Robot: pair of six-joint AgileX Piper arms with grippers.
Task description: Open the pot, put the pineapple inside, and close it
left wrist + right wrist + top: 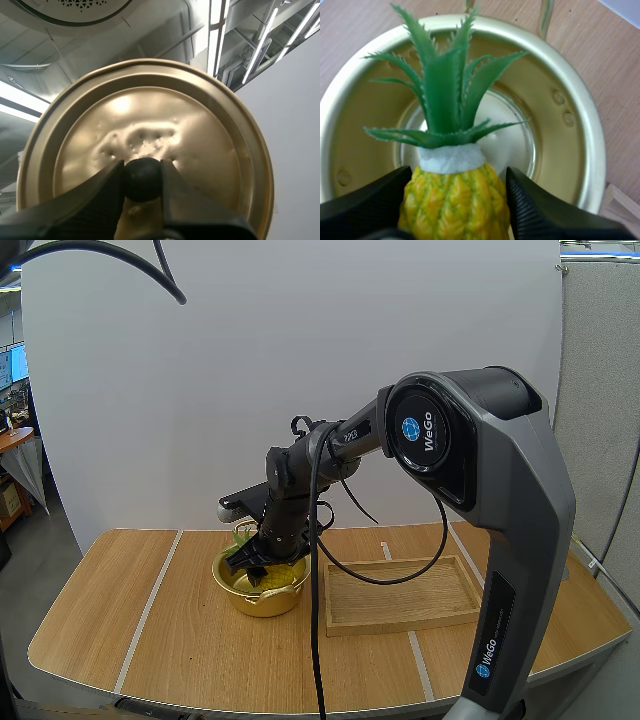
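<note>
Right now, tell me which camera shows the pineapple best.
The right wrist view: the pineapple, leaves and body, is pinched in the right claw at the pot. The high view catches yellow under that claw; the left wrist view faces the lid.

The high camera sits behind and above the arm bases, facing forward and down over the counter (170, 640), with the right arm (480, 500) large and near and the pot (262, 592) farther off. The right wrist camera looks steeply down past the right hand (460, 172), very close on the pineapple (455, 200) and into that same pot, which both views share along with some counter. The left wrist camera faces upward past the left hand (143, 172), close on the lid (150, 120).
</note>
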